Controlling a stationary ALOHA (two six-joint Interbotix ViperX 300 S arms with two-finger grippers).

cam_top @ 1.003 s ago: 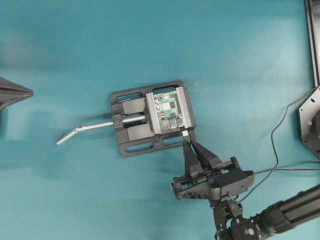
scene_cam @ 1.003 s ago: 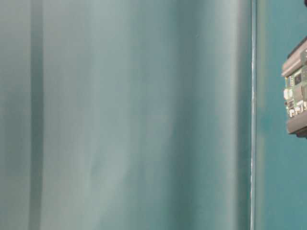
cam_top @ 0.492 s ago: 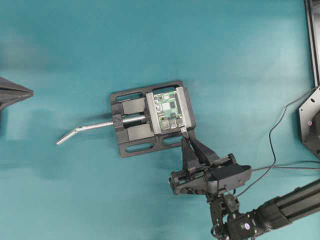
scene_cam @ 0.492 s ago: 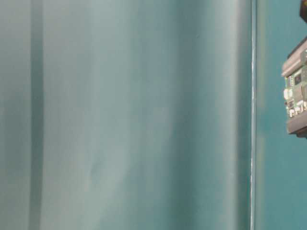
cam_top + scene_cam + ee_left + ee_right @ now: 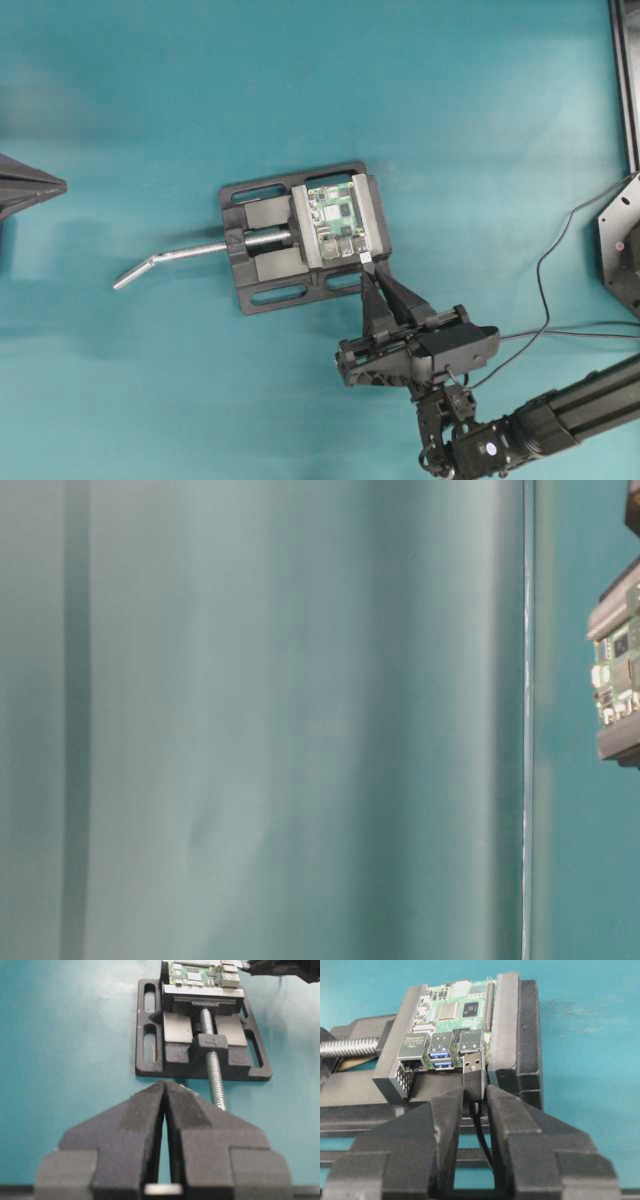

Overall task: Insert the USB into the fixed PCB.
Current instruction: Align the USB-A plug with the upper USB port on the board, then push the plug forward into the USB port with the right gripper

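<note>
The USB [image 5: 473, 1067], pinched by its black body in the right tool [image 5: 474, 1105], sits just before the fixed PCB [image 5: 452, 1015], so the insertion step likely needs a straight, aligned push into a port

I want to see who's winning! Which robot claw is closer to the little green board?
Right. The right gripper holds the USB just at the green board. The left gripper waits shut beyond the vise.

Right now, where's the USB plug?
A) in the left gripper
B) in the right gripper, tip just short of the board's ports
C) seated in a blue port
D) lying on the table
B: the right gripper pinches the USB, its silver tip just outside the fixed PCB ports.
</note>
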